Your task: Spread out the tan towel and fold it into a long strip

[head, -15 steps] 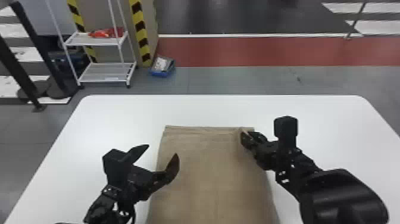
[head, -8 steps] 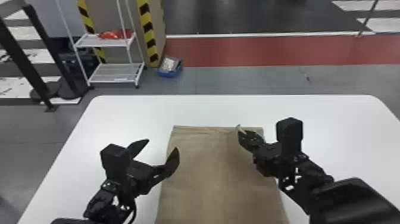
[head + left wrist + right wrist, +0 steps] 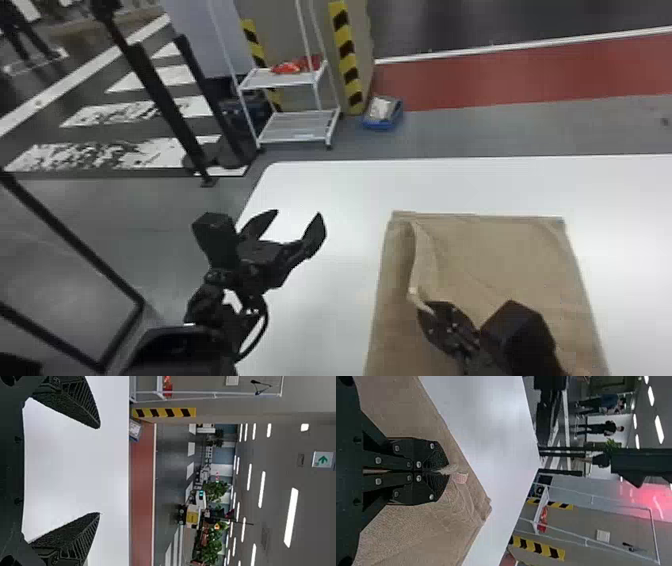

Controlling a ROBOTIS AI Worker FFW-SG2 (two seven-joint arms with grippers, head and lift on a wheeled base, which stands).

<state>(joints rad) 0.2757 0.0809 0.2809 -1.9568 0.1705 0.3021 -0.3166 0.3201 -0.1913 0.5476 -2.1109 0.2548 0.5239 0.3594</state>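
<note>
Pinching a bit of the tan towel between closed fingers, the right gripper is seen at 5 o'clock in the head view. The towel is laid on the white table at 4 o'clock, a raised fold being drawn from the grip toward 12 o'clock. At 8 o'clock, apart from the cloth, the left gripper is held with fingers spread wide.

In my head view, I saw a smooth white surface with a rounded far-left corner. The tan towel lay directly on it, mostly flat, a raised fold running near its left edge.
</note>
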